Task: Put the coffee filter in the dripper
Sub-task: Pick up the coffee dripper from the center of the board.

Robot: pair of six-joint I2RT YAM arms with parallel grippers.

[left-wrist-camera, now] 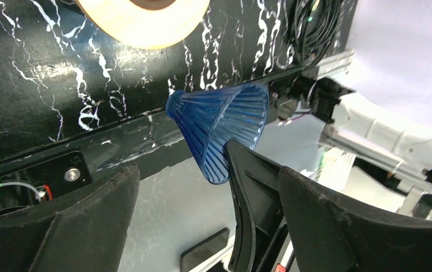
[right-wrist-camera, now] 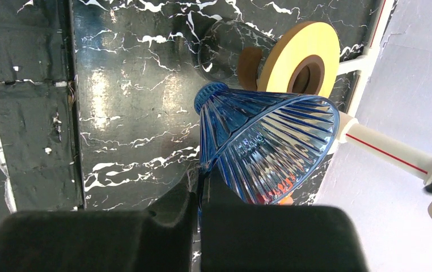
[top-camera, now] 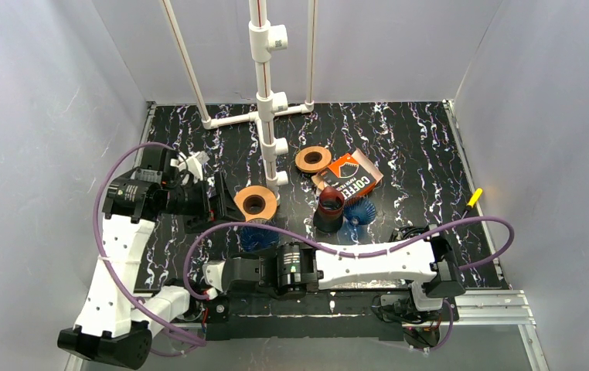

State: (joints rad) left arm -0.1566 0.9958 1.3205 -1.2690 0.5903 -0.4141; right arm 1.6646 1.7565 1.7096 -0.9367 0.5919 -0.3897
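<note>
The right pincer (right-wrist-camera: 199, 195) is clamping the blue dripper (right-wrist-camera: 265, 153) while the open left pincer (left-wrist-camera: 205, 181) is hovering beside it.

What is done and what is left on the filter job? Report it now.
Done: the right gripper is shut on the rim of the blue dripper, which is tipped on its side. In hand: the left gripper is open beside that dripper and holds nothing. Left: no filter shows in the dripper. The coffee filter box lies farther back on the table, so a filter has yet to be fetched and seated.
</note>
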